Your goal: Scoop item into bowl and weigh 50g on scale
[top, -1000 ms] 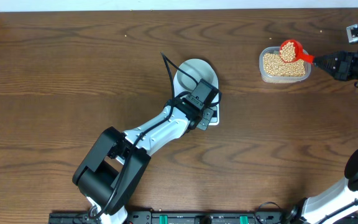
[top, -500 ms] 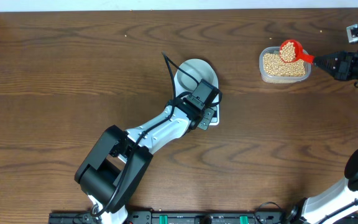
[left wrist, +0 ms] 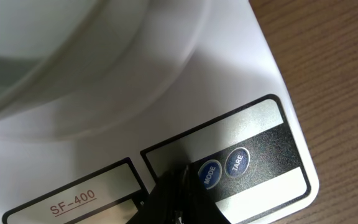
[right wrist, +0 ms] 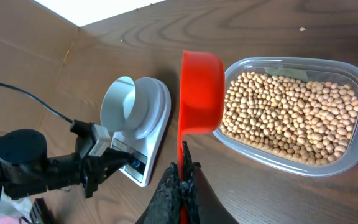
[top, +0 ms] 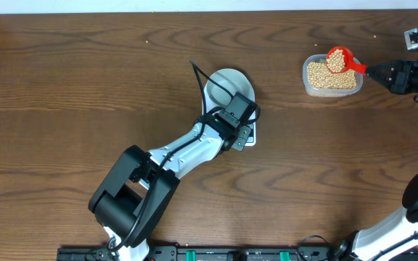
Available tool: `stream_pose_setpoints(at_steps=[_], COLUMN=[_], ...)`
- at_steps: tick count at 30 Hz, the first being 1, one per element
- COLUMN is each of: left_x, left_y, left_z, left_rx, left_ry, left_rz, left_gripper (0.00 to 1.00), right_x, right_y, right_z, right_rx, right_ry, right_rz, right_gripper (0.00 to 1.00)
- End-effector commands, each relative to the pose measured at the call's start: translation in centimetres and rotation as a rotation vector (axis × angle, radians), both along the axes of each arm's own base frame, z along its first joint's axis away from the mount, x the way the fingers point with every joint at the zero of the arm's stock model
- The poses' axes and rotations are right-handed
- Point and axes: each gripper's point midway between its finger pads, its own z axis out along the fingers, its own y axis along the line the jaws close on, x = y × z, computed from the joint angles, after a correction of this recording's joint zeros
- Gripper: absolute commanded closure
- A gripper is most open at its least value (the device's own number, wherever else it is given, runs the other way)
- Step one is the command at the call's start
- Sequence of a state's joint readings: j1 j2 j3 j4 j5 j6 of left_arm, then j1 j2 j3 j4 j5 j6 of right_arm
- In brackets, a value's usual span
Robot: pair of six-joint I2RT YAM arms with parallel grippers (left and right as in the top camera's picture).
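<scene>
- A dark wood-grain counter (top: 85, 72) seen from above, with one robot arm reaching in from the bottom edge and another from the right edge.
- Near the middle stands a white scale (top: 250, 139) with a pale bowl (top: 227, 83) on top of it. The bowl looks empty in the right wrist view (right wrist: 120, 106).
- The left hand (top: 243, 135) is at the front edge of the scale, its fingers together and holding nothing.
- In the left wrist view, the closed black fingertips of that hand (left wrist: 180, 182) sit over the dark control strip of the scale (left wrist: 229, 81), just left of a round blue MODE button (left wrist: 209, 174). A TARE button (left wrist: 237, 162) sits just to the right of MODE. Whether the tips touch the strip cannot be told.
- The underside of the bowl (left wrist: 73, 50) fills the upper left of that view.
- At the upper right of the counter is a clear tub (top: 307, 85) filled with tan beans (top: 332, 78), well apart from the scale.
- The right hand (top: 374, 70) is clamped on the handle of a red scoop (top: 338, 58), which hangs over the tub with beans in its cup.
- The right wrist view shows that hand (right wrist: 182, 180) gripping the handle, the red scoop (right wrist: 201, 93) above the left end of the tub (right wrist: 353, 155) and its beans (right wrist: 291, 112), with the scale (right wrist: 157, 118) farther left.
</scene>
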State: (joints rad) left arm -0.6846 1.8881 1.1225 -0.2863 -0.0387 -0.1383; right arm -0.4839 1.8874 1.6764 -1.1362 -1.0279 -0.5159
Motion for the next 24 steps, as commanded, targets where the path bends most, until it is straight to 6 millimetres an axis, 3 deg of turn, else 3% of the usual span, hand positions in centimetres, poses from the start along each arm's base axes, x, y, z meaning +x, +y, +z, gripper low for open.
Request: stream_pose_setpoints(at_steps=[1,24], left_x=[-0.5,-1.2], left_y=[2.0,3.6], left_z=[-3.2,-4.1], left_rx=[0.093,0.173], left_ry=[0.047,0.063], left_rz=[0.039,0.055], left_gripper=[0.93,0.92], right_x=[-0.1,-0.1], right_y=[0.5,0.5], right_z=[1.4,1.4], right_rx=[0.002,0.002], right_ry=[-0.046,-0.047], right_rz=[0.015,0.016], right_gripper=[0.99,0.99])
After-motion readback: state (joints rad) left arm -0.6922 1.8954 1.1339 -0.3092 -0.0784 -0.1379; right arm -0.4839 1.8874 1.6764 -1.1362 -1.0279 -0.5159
